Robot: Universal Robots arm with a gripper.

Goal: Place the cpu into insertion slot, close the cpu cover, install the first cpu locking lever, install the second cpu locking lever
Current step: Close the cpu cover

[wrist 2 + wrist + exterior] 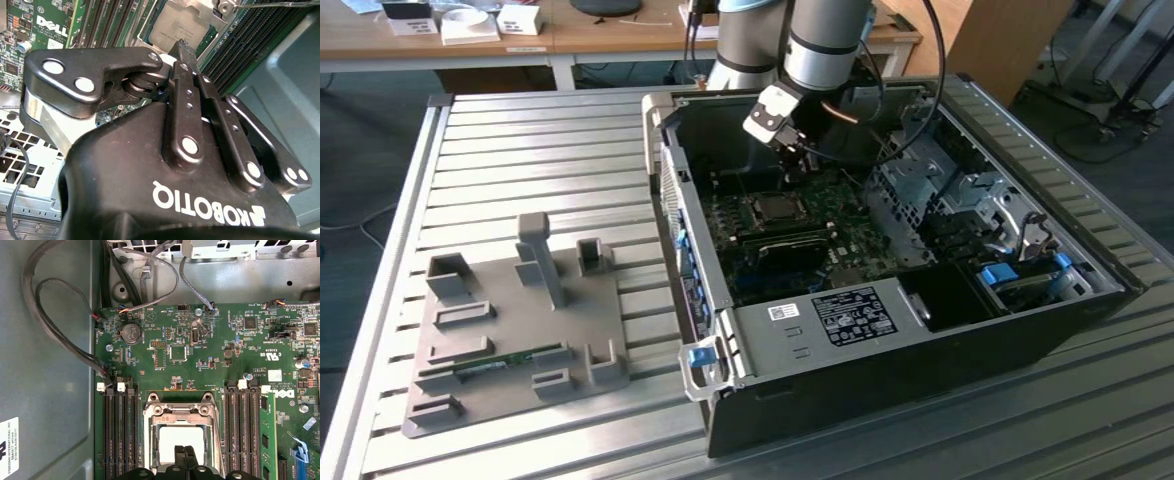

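The cpu (175, 437) shows its pale silvery top in the socket on the green motherboard (210, 355), inside the open computer case. The cpu cover (180, 412), a silvery metal frame, lies flat around it. My gripper (185, 456) hangs just above the cpu's near edge, its two black fingers pressed together and shut with nothing between them. In the second wrist view the gripper (182, 49) points at the cpu (177, 27), and a thin wire lever (270, 5) runs beside the socket. In the exterior view the gripper (790, 170) stands over the socket (774, 208).
Black memory slots (120, 435) flank the socket, with a green memory stick (266, 435) on one side. Loose cables (50, 325) loop along the case wall. A white-labelled grey box (854, 315) sits at the case front. A grey fixture plate (507, 330) lies at the exterior view's left.
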